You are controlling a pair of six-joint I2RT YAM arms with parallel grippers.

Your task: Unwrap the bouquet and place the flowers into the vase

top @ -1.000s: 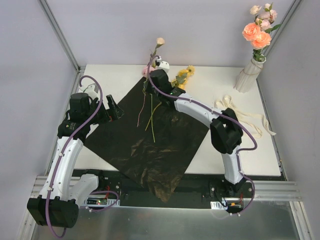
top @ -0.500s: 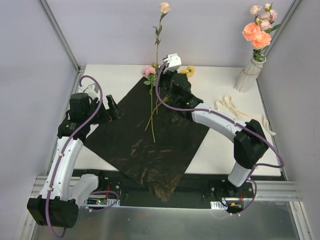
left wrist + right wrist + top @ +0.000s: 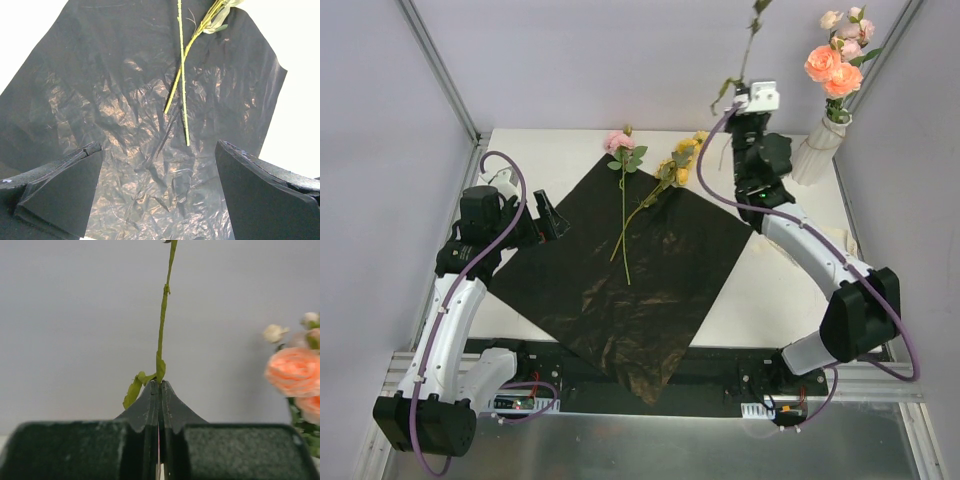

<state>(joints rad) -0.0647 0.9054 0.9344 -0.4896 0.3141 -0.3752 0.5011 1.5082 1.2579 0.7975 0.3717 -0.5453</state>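
The black sheet (image 3: 640, 280) lies spread flat with two flowers on it, a pink rose (image 3: 618, 142) and a yellow one (image 3: 682, 155). Their green stems (image 3: 182, 75) cross in the left wrist view. My right gripper (image 3: 744, 100) is raised high at the back right, left of the white ribbed vase (image 3: 816, 150). It is shut on a thin green flower stem (image 3: 162, 315) that runs upward; its head is out of view. Peach and pale flowers (image 3: 835, 62) stand in the vase. My left gripper (image 3: 546, 216) hangs open over the sheet's left corner, holding nothing.
The cream ribbon (image 3: 853, 247) lies loose on the white table (image 3: 550, 150) at the right, partly under my right arm. Grey walls and metal posts (image 3: 440, 70) close in the back and sides. The vase flowers (image 3: 295, 372) show right of the held stem.
My right arm has swung from the sheet's back corner up and to the right toward the vase, carrying the single stem. The left arm has stayed still.
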